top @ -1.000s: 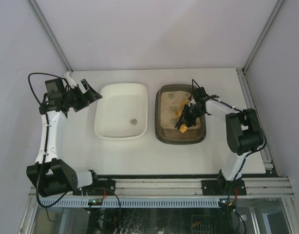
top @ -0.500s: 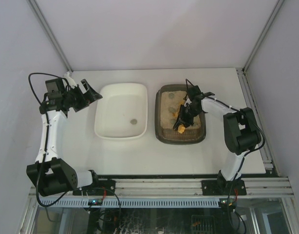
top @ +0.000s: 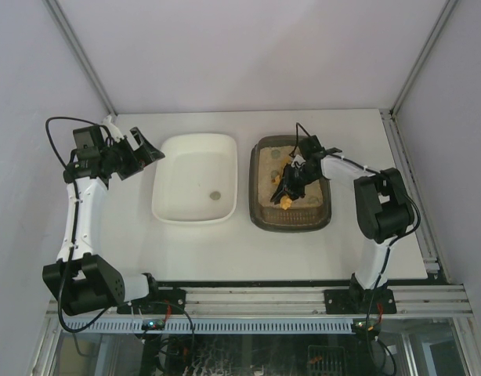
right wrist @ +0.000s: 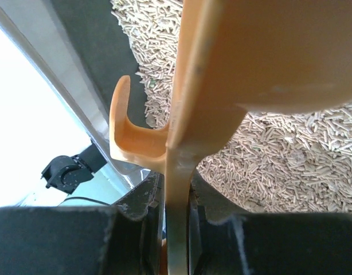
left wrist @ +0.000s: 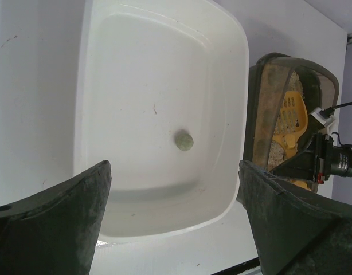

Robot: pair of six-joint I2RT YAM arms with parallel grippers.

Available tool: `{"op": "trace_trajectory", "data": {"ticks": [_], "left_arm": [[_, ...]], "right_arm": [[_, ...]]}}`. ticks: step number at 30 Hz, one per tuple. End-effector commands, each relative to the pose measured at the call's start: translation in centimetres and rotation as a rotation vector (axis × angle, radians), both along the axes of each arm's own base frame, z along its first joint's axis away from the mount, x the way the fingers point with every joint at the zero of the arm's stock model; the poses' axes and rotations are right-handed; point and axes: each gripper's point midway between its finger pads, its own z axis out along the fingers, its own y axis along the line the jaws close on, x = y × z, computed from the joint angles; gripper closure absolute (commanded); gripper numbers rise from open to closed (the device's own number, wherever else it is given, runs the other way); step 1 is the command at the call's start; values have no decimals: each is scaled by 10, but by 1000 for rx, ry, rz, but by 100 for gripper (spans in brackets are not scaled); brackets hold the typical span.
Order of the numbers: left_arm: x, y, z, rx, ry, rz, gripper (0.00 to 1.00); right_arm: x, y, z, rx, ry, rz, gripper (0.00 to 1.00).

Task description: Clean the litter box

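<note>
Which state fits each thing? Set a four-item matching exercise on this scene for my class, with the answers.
Things:
1. left gripper
2. right gripper
3. white tub
4. litter box

States:
a. shut on the orange scoop
b. filled with pellet litter
c. open, holding nothing
d. holds one small grey clump

Pairs: 1-c, 2-a, 3-d, 4-b.

Orange scoop (right wrist: 268,51) blurred, top off-frame

White tub (top: 186,168) w/ lump (top: 215,195) (greyish)
</note>
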Motion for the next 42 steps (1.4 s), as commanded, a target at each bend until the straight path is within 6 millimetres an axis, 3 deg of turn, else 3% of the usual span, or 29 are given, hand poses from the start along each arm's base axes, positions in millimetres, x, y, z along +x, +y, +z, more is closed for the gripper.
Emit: {"op": "trace_trajectory", "data": {"ticks": [1, 12, 22, 26, 29, 32, 38, 42], "left_arm": [[1, -1, -3, 13, -16, -15, 5], [2, 2, -8, 24, -7, -8, 5], [4, 1, -16, 23, 6, -20, 6], [5, 1, -19, 24, 9, -23, 6], [5, 0, -21, 22, 8, -34, 6], [6, -2, -20, 19, -7, -51, 6], [5, -5, -20, 16, -22, -71, 6], [5, -5, -20, 20, -21, -74, 7]], "right_arm": [[9, 15, 15, 135, -58, 18, 100], [-30, -20, 40, 141, -118, -49, 100], [-34, -16, 23, 283, -229, -83, 100], [-34, -10, 45, 414, -419, -80, 100], [-34, -14, 65, 449, -592, -83, 100], [-31, -22, 77, 478, -650, -96, 100], [-29, -48, 81, 614, -689, -196, 100], [-44, -33, 73, 679, -647, -121, 100]]}}
